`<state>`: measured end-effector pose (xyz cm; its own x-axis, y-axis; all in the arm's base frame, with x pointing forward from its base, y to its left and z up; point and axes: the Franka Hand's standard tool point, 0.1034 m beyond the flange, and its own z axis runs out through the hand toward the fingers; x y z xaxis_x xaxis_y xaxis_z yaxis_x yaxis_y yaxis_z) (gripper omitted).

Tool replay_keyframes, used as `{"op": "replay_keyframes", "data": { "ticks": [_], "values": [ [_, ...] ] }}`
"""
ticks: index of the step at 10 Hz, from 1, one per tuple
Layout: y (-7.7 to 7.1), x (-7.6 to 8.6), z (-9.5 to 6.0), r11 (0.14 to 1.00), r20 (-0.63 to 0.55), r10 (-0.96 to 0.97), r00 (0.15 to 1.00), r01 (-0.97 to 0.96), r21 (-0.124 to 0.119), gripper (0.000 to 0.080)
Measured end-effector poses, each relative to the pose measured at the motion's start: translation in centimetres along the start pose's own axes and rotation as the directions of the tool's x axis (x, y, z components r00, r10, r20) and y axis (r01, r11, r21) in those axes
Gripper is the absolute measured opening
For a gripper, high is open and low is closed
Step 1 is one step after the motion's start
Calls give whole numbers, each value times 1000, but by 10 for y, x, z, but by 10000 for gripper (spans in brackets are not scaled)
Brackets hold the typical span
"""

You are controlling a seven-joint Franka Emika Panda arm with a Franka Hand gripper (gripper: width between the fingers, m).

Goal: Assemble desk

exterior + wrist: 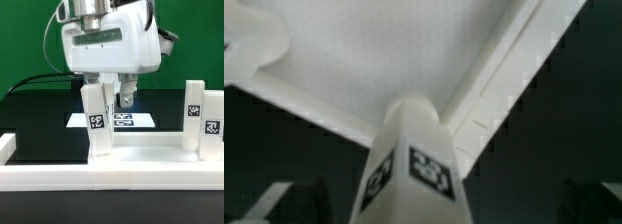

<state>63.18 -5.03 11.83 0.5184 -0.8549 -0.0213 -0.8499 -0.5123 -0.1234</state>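
The white tabletop panel lies flat at the front, rim up. Two white leg posts with black-and-white tags stand upright on it towards the exterior view's left. Two more tagged leg posts stand at the exterior view's right end. My gripper hangs over one of the left posts, open, its fingers astride the post's top and apart from it. In the wrist view the post rises from the tabletop near its rim, midway in my open gripper. The dark fingers sit far out on either side.
The marker board lies on the black table behind the gripper. The long white barrier wall runs along the front and turns up at the exterior view's left. A green backdrop is behind.
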Motion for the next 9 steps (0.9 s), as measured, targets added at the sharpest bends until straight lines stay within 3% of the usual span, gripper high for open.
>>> {"op": "replay_keyframes", "data": {
  "ticks": [3, 4, 6, 8, 9],
  "values": [
    [1, 0, 2, 983, 1, -183, 983, 183, -4, 649],
    [3, 2, 3, 953, 1, -303, 953, 303, -5, 649],
    [6, 12, 7, 808, -31, -589, 808, 589, -14, 649],
    [5, 12, 7, 782, -34, -624, 781, 623, -14, 649],
    [5, 12, 7, 794, -34, -608, 793, 608, -14, 535]
  ]
}}
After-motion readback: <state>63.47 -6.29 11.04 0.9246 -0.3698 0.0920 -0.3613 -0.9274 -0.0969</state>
